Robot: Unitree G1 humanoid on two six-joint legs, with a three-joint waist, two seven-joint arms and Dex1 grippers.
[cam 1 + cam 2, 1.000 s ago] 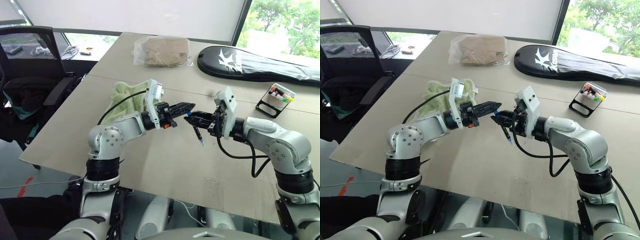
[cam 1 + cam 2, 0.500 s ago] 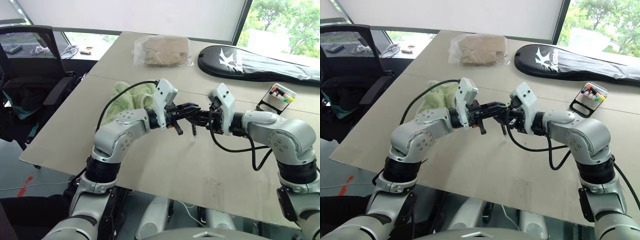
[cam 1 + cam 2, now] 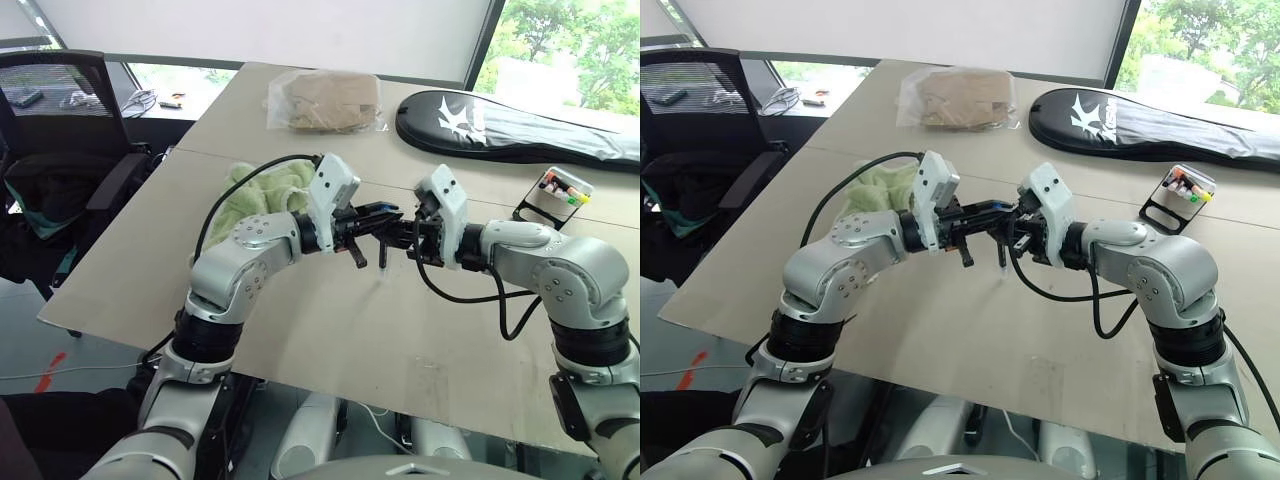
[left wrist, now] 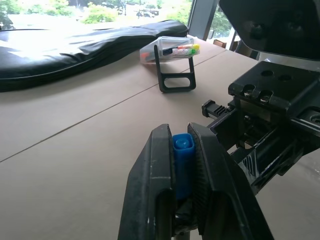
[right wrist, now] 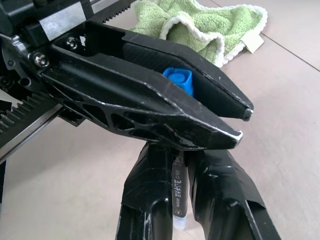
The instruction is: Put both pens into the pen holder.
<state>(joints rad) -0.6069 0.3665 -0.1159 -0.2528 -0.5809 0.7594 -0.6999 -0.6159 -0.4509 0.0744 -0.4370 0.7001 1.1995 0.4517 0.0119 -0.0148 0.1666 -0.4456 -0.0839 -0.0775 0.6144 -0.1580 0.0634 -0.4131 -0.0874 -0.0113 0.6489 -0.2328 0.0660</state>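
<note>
Two grippers meet tip to tip above the middle of the brown table point(image 3: 330, 330). Left gripper point(image 4: 181, 150) has its black fingers pressed on the blue cap of a pen point(image 4: 182, 155), cap end poking out between the tips. Right gripper point(image 5: 177, 165) is clamped tight on the black barrel of the same pen, printed label showing between its fingers, pale tip hanging down toward the tabletop but clear of it. From the head view a dark part of the left gripper itself hangs from under it. Pen holder point(image 3: 552, 200), black frame with white top and coloured marker ends, stands well to the right, near the far right table edge, apart from both arms. Open bare tabletop lies between the grippers and the holder, and also along the near edge. Green towel point(image 3: 255, 195) sits bunched behind the left arm. Long black racket bag point(image 3: 520, 125) lies along the far right side beyond the holder. Plastic-wrapped brown package point(image 3: 322, 100) at the far edge. Black office chair point(image 3: 65, 120) beside the table's left edge.
</note>
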